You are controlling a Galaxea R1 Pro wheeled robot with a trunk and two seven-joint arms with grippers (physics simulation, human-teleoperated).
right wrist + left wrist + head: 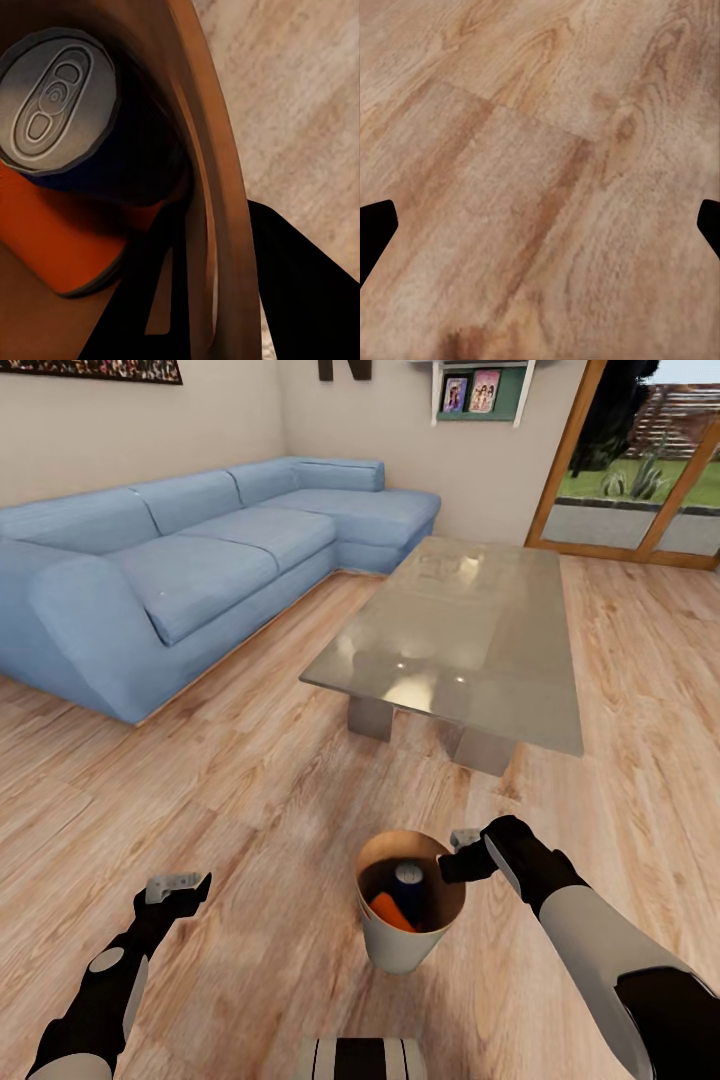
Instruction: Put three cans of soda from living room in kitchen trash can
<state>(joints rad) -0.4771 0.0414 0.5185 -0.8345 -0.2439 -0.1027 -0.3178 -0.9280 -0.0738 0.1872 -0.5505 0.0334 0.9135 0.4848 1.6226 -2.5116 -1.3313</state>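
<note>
The pale grey trash can [400, 952] with a copper-brown inside stands on the wood floor in the living room, in front of me. Inside it lie an orange soda can [391, 911] and a dark blue one [408, 881]; a third can cannot be made out. My right gripper [458, 862] is shut on the bin's rim [219, 187], one finger inside and one finger [304, 289] outside. The right wrist view looks down on the blue can's silver top [60, 105] and the orange can [52, 240]. My left gripper [178, 886] hangs open over bare floor [540, 150].
A glass coffee table [470, 630] stands just beyond the bin. The long light-blue corner sofa [190, 570] runs along the left wall. Glass garden doors [640, 470] are at the back right. Open wood floor lies to the left and right of the bin.
</note>
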